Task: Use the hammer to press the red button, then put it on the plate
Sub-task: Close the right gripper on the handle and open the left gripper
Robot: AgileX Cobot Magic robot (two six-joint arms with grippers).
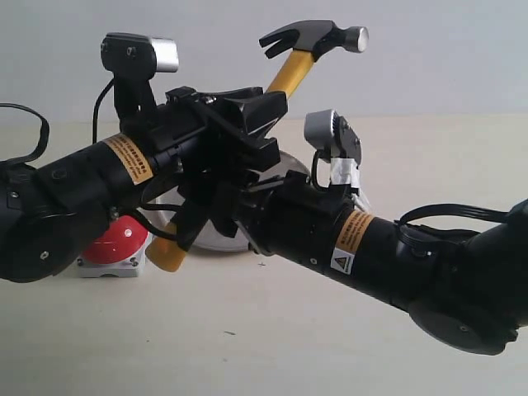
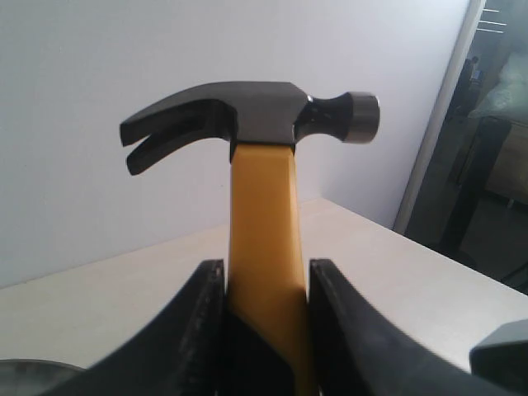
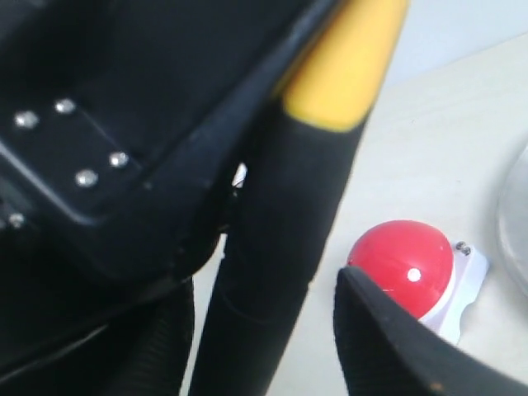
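The hammer [image 1: 307, 51] is up in the air, well clear of the table [image 1: 272, 330], with its long axis on a slant. In the exterior view it runs from the yellow rounded end at about 7 o'clock to the dark head at about 1 o'clock, the claw pointing toward 9 and the striking face toward 3. The left gripper [image 2: 262, 280] has it: in the left wrist view the two jaws are clamped against either side of the yellow neck just below the head, with no gap showing. The right gripper [image 1: 221, 198] sits lower on the same shaft, reaching in from the 4 o'clock side. In the right wrist view the black handle crosses close in front of it, and one finger [image 3: 396, 346] stands apart from the handle with bare table showing between them. Its jaws look open and hold nothing, though the second finger is not clear to see. The red button [image 1: 115, 239] rests on the table at about 8 o'clock from the joined grippers, just beside the hammer's yellow end in that view and far below the head. The plate [image 1: 221, 238] lies behind the arms, mostly hidden. The coming move seems to turn on that handle lying between the right jaws along their opening: the right arm is the nearer to the free lower half, so a take-over grip there looks likely before any press.
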